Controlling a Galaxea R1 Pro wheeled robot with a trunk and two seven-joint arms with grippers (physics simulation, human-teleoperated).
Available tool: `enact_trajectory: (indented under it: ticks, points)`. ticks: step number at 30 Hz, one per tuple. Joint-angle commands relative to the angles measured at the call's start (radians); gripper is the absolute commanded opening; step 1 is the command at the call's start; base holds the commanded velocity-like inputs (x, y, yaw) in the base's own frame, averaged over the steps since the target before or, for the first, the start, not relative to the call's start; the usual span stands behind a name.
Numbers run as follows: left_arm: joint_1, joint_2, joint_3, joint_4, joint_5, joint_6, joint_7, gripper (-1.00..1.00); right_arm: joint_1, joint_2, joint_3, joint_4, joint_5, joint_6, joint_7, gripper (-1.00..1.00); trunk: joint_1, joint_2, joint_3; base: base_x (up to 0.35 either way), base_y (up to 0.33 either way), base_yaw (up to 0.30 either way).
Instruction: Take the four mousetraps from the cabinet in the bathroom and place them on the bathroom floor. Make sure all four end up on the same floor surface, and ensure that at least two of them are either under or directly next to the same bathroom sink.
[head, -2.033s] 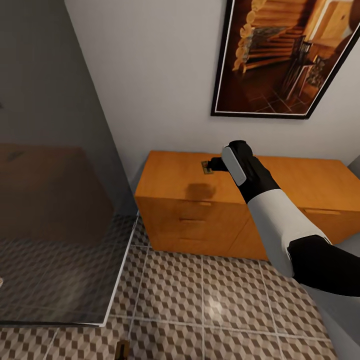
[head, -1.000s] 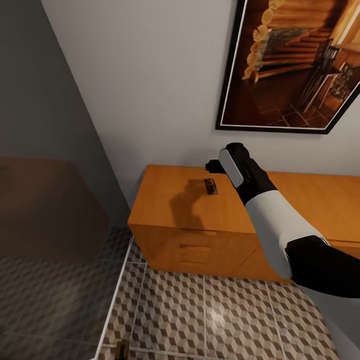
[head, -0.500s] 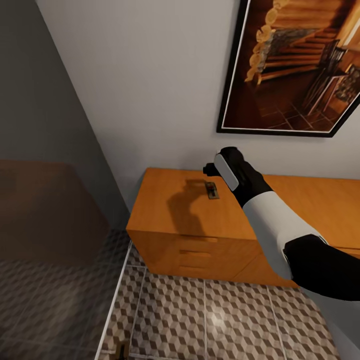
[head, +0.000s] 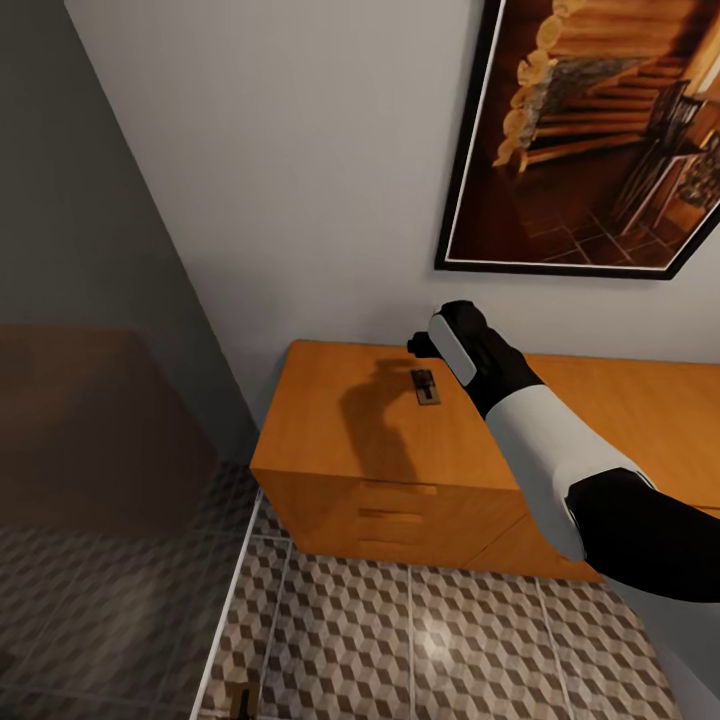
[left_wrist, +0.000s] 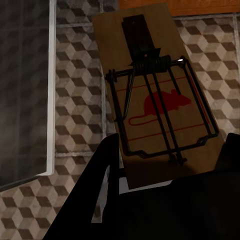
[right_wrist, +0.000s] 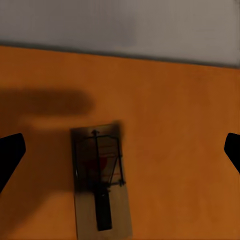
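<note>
One mousetrap (head: 427, 386), a small brown board with dark metal parts, lies on the flat top of the orange-brown cabinet (head: 330, 420), near the wall. My right gripper (head: 418, 343) hovers just above it. In the right wrist view its fingers (right_wrist: 10, 155) stand wide apart, open, either side of the mousetrap (right_wrist: 100, 180). My left gripper (left_wrist: 167, 165) is shut on a second mousetrap (left_wrist: 155, 95) with a red mouse print, held above the bathroom floor (left_wrist: 75, 100). The bathroom sink is out of view.
A glass shower partition (head: 110, 400) with a white sill stands to the left of the cabinet. A framed picture (head: 590, 140) hangs on the wall above it. Cube-patterned floor tiles (head: 440, 640) lie in front of the cabinet's drawers (head: 395, 520).
The head view has tilted up and shifted. My right gripper, which covered the mousetrap on the cabinet two seconds ago, now stands off it, and the whole trap shows.
</note>
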Motion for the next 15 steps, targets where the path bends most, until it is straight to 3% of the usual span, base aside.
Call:
enact_trajectory:
  ticks: [1,15]
  points:
    - [-0.001,-0.001,-0.009,0.004,0.005,-0.006,0.004,-1.0,-0.001,-0.001,0.004,0.001,-0.01,-0.004,-0.009,1.0,0.0,-0.001,-0.001,0.015,0.0,0.0]
    - [-0.001,-0.001,-0.009,0.004,0.005,-0.007,0.004,-1.0,0.001,-0.002,0.004,0.04,-0.008,-0.037,0.077,1.0,0.0,-0.001,-0.001,0.002,0.0,0.0]
